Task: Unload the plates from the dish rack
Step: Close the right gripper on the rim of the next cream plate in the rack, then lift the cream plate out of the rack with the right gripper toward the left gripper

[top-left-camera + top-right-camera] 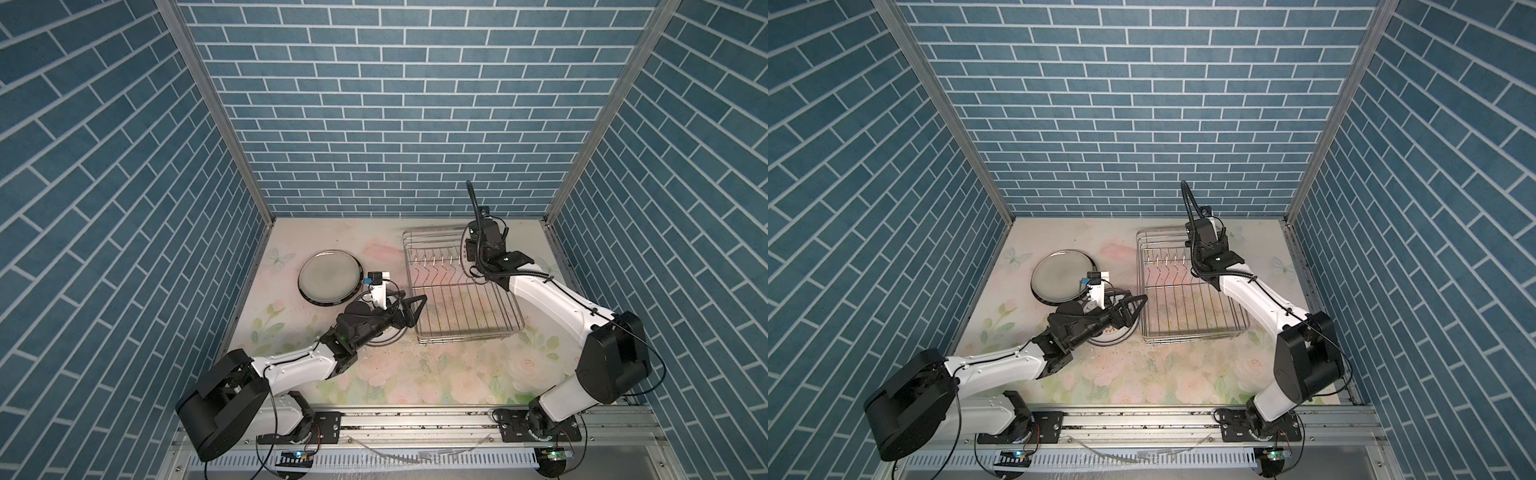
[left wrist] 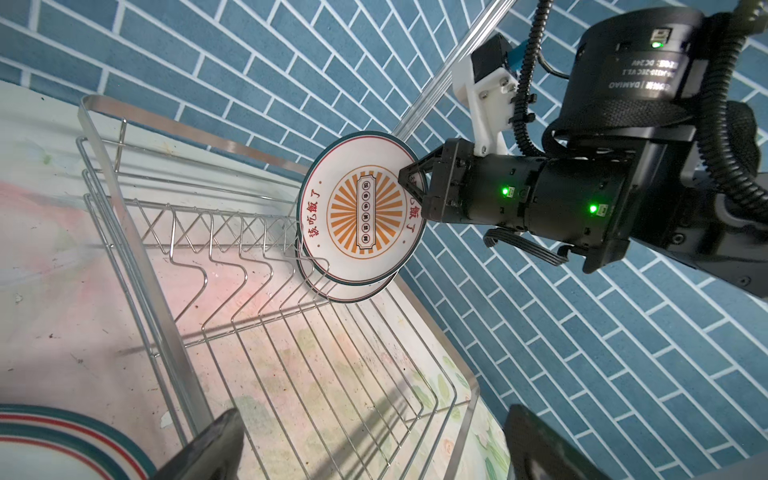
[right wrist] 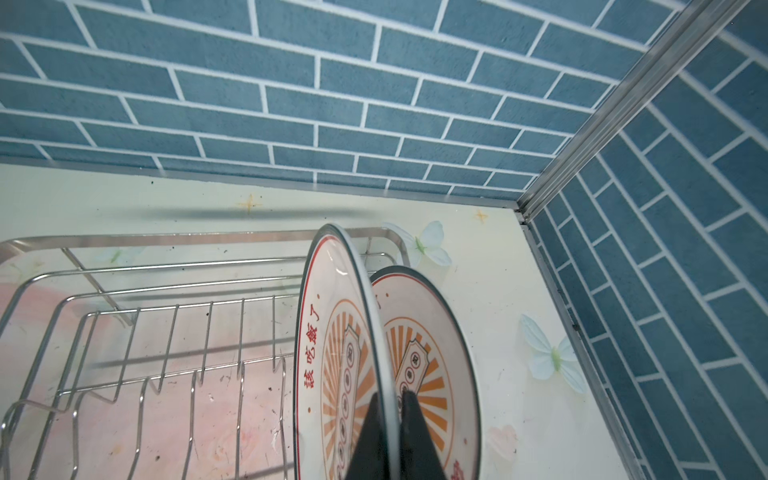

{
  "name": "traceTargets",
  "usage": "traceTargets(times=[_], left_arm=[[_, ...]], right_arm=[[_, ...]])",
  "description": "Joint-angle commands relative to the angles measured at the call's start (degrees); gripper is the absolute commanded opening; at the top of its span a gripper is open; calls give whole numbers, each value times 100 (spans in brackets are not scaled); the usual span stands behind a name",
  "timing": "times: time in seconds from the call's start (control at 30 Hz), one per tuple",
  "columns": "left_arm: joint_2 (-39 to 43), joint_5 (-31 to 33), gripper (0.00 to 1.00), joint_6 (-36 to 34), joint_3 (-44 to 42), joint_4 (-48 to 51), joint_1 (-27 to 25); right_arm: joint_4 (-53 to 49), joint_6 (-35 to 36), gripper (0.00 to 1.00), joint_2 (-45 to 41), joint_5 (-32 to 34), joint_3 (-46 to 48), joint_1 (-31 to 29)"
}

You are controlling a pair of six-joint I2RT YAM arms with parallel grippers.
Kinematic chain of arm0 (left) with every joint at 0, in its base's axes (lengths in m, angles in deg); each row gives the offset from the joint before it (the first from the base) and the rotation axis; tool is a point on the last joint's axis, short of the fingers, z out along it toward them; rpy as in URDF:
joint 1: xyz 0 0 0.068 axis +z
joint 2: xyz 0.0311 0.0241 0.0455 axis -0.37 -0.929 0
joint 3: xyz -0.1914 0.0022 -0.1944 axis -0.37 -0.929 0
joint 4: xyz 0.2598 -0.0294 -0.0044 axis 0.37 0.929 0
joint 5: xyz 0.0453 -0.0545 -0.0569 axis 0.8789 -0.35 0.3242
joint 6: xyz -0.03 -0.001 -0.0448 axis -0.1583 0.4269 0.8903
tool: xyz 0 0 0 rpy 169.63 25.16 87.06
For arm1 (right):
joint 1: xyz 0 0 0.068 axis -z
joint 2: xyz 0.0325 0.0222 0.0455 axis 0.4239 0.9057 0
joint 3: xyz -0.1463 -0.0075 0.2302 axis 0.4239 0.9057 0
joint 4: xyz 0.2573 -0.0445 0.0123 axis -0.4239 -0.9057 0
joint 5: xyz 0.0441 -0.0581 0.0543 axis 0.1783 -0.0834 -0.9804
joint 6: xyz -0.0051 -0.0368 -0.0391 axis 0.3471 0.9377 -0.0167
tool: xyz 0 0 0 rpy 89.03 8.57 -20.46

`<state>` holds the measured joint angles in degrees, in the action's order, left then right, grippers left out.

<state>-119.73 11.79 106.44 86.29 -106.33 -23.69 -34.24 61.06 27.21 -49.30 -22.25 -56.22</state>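
1. A silver wire dish rack [image 1: 469, 332] sits on a floral-print table [image 1: 415, 374] inside a blue brick-patterned enclosure. Every place below is given from this rack.
2. A row of upright prongs [image 2: 232, 257] runs across the back part of the rack. At the right end of that row, two white plates with orange sunburst centres stand on edge, one just behind the other.
3. The right gripper [image 3: 392, 440] reaches down over that end of the rack. Its black jaws are closed tight on the upper rim of the front sunburst plate [image 3: 328, 332], with one finger on each face.
4. In the left wrist view, the held plate sits higher than the second sunburst plate [image 2: 353, 291] and overlaps it. Whether its lower edge touches the rack's wires cannot be told.
5. The left gripper [image 1: 419, 309] hovers at the rack's near-left corner, just over the rim. Its jaws are spread wide with nothing between them.
6. A large grey plate [image 1: 330, 276] with a dark rim lies flat on the table, well to the left of the rack.
7. A striped-rim plate [image 1: 1115, 334] with red and teal lines lies flat on the table just left of the rack's near-left corner. It is mostly hidden under the left arm.
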Motion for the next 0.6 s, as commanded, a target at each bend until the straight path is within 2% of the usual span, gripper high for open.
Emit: traceTargets(times=[0.0, 0.33, 0.4, 0.57], left_arm=[[163, 250, 100, -105, -181, 157, -38], [338, 116, 100, -173, -311, 39, -38], [404, 70, 100, -250, -320, 69, -38], [584, 58, 100, -357, -329, 183, -38]], right_arm=[[275, 226, 1, -530, 460, 198, -191], [807, 413, 0, -1682, 652, 931, -630], [873, 324, 0, -1930, 339, 1095, -655], [914, -26, 0, -2520, -1020, 1457, -644]])
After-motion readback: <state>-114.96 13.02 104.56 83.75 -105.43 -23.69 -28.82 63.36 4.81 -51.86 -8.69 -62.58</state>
